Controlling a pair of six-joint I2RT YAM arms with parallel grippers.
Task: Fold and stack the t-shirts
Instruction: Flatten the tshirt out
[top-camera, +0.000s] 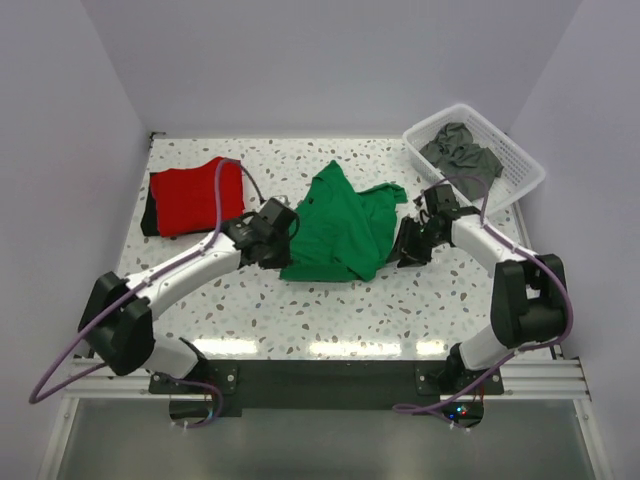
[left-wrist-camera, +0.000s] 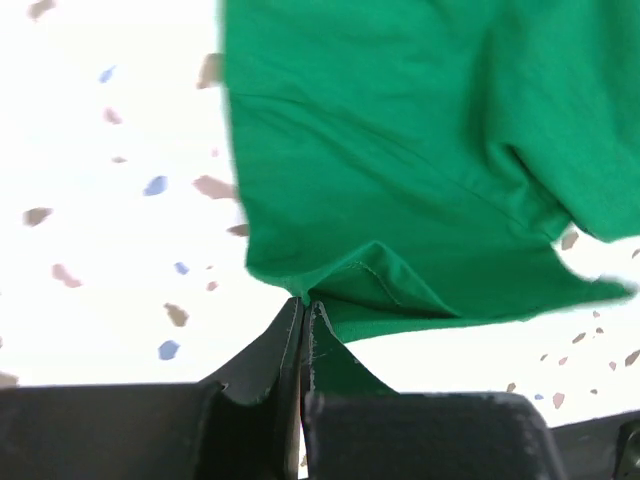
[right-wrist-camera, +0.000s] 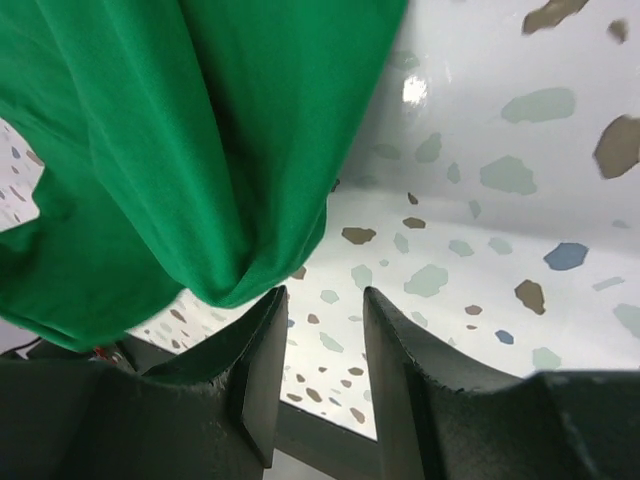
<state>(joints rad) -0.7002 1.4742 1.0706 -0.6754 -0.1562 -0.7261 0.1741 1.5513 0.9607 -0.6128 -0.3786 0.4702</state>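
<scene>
L gripper (left-wrist-camera: 303, 308) clamps 1 green tee (top-camera: 340, 225); R gripper (right-wrist-camera: 322, 296) spread. 1 red (top-camera: 195, 195), ~2 grey (top-camera: 460, 155)?

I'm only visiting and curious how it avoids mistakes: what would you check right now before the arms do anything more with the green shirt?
1. Left jaws gripping the green t-shirt: ok, shut on its hem.
2. Right jaws gripping it: not ok, open and empty, cloth beside them, not between.
3. Green t-shirt spread flat: not ok, bunched and creased.
4. Room to fold: ok, bare table at its near side.
5. Stack ready: ok, folded red t-shirt at far left.
6. Other shirts out of the way: ok, dark grey t-shirts in the white basket.
</scene>
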